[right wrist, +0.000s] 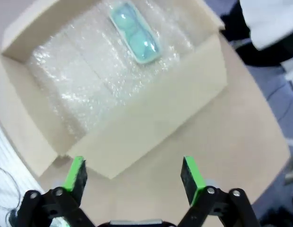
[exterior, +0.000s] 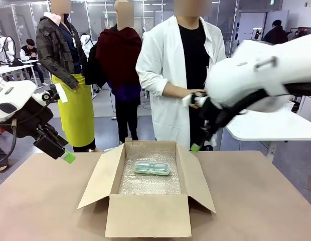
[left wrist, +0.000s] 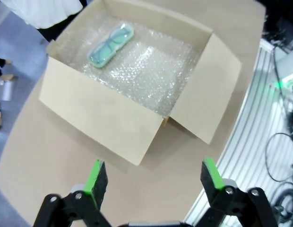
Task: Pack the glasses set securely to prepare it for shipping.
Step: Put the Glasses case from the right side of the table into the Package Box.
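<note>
An open cardboard box [exterior: 145, 216] of plain brown corrugated board sits on the table [exterior: 261, 201], which has a matte tan top. Its 4 flaps are folded outward, the 2 side ones slanting down like wings. Bubble wrap [left wrist: 151, 75], clear and glinting with small round cells, lines the box floor and creeps up its walls.

The mint-green glasses case [exterior: 152, 168] lies flat on that lining inside the box. It is close to the far wall and parallel to it, a little right of the box's middle. It is a small oblong with rounded ends and a smooth, translucent shell. 1 pair of spectacles shows through the lid, with 2 lenses and a darker frame.

The left end effector [left wrist: 153, 175] hangs above the table off the box's left side, clear of the left flap. Its 2 black fingers are spread wide and nothing lies between the flat green pads [left wrist: 97, 176].

The right end effector [right wrist: 133, 171] is above the table off the box's right side and shows motion-blurred in the front view. Its own wrist view shows its 2 pads wide apart and holding nothing, with the box's near wall just beyond them.

Beyond the box's far wall stands a person [exterior: 170, 60] in a white coat over a black top, hands together at waist height.
</note>
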